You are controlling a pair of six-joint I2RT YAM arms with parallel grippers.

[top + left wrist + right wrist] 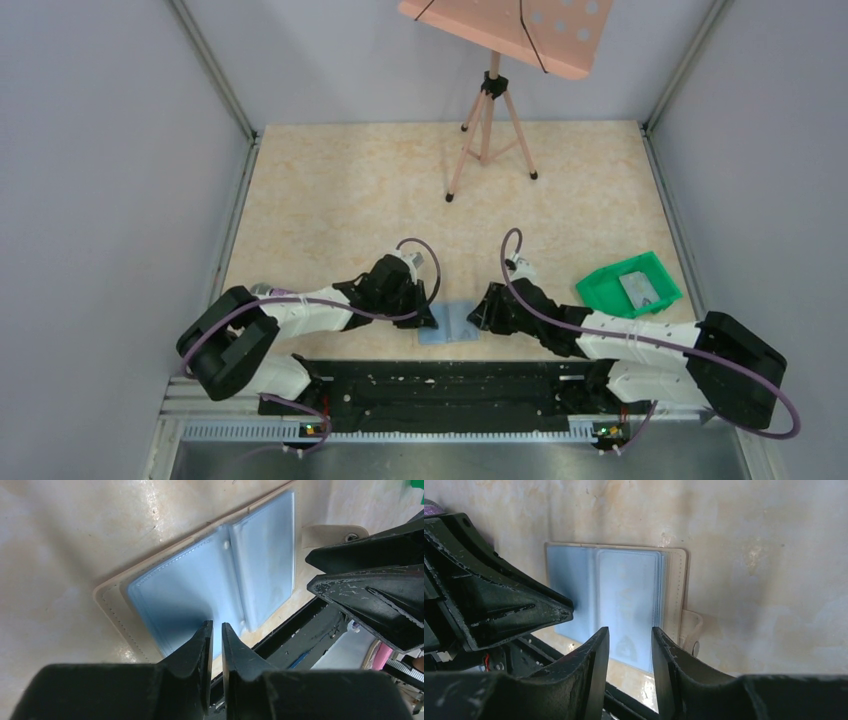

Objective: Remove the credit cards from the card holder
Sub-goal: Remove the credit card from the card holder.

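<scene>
The card holder (455, 322) lies open on the table's near edge, two light-blue panels (215, 580) up and a beige border round them. A card-shaped outline with rounded corners (629, 590) shows in its right panel. One grey credit card (640, 288) lies in the green tray (600, 292). My left gripper (217, 626) is low at the left panel's near edge, its jaws almost together with a thin slit between them. Whether they pinch the panel does not show. My right gripper (630, 630) hangs open over the right panel's near edge, with nothing between its fingers.
A peach music stand (510, 30) on a tripod (490, 130) is at the back of the table. The black base rail (450, 385) runs just in front of the card holder's near edge. The two grippers face each other closely over the holder. Grey walls close both sides.
</scene>
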